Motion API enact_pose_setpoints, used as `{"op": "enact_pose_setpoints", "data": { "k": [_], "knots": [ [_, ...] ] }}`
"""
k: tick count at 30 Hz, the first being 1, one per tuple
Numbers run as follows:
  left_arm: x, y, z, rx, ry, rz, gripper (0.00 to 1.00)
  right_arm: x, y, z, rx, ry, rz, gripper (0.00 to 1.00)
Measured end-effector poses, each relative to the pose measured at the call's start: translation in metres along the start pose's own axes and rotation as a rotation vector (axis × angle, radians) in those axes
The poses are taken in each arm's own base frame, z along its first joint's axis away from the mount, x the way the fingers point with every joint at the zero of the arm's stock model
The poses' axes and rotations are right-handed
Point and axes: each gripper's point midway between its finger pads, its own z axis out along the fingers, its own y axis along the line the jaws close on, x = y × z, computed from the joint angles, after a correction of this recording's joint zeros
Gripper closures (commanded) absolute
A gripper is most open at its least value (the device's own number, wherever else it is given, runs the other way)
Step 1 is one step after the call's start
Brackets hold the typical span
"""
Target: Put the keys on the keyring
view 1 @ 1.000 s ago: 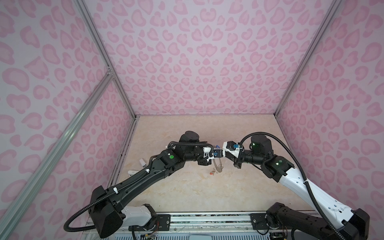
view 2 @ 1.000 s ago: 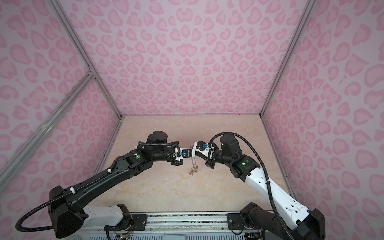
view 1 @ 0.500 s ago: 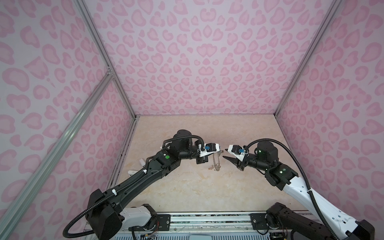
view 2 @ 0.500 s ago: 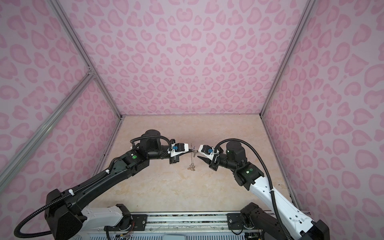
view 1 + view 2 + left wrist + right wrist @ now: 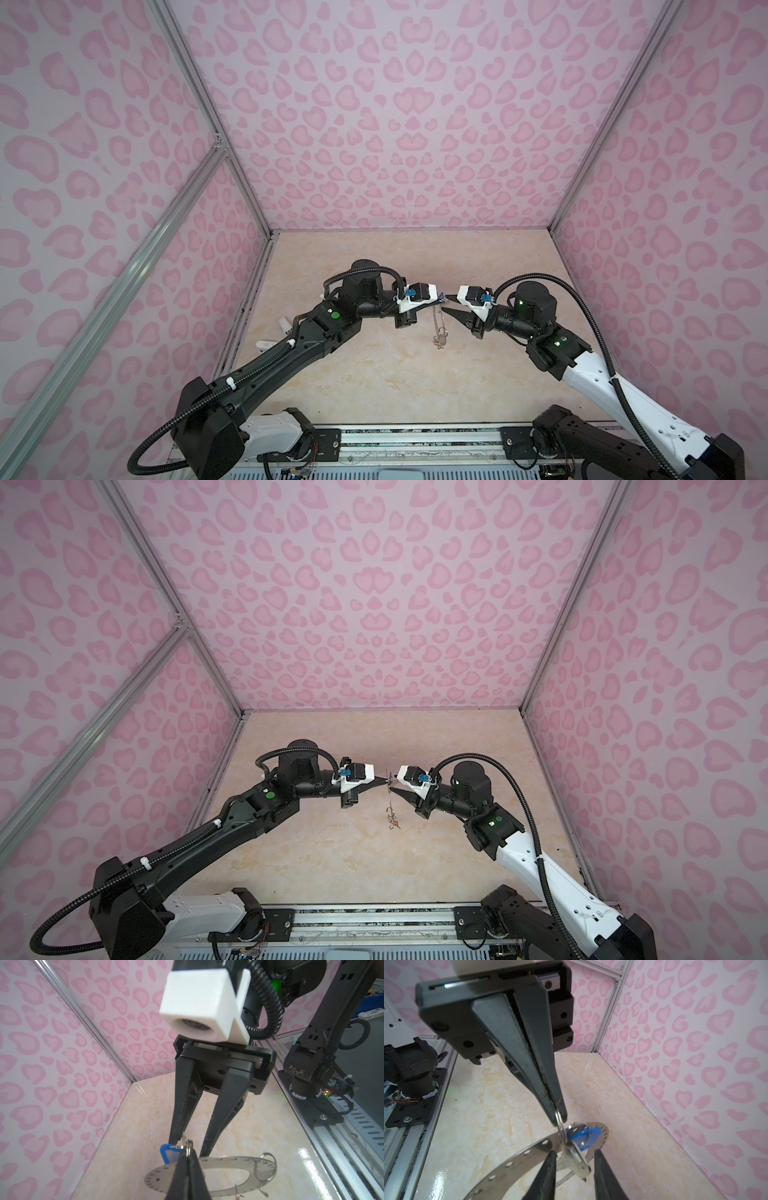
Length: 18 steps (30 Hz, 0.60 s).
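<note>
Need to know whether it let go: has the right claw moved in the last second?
Yes. In both top views the right claw has backed slightly toward the right wall; its jaws now stand open.

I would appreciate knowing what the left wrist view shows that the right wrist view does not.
Only the left wrist view: small rings on the far rim of the keyring, and the right arm's white camera housing. Only the right wrist view: the left arm's base. Both: the keyring, the blue tag, the right gripper with open fingers, and the left gripper shut on a split ring.
</note>
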Motion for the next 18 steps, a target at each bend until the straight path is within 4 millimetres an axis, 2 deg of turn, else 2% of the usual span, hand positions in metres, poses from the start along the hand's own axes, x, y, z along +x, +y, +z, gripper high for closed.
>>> {"op": "enact_pose_setpoints", "data": {
  "k": [3,16,18],
  "knots": [
    [-0.0014,-0.0002,0.0001,0.002,-0.007,-0.002,0.97,0.0006,0.0003,0.0012,-0.005,0.0,0.007,0.72],
    [0.0005,0.0003,0.0015,0.002,-0.004,0.004,0.97,-0.0001,-0.0018,0.0002,-0.003,-0.006,0.01,1.0],
    [0.0007,0.0015,0.0015,-0.004,-0.002,0.006,0.97,0.0016,-0.0025,-0.0007,-0.001,0.0,0.014,1.0]
  ]
}}
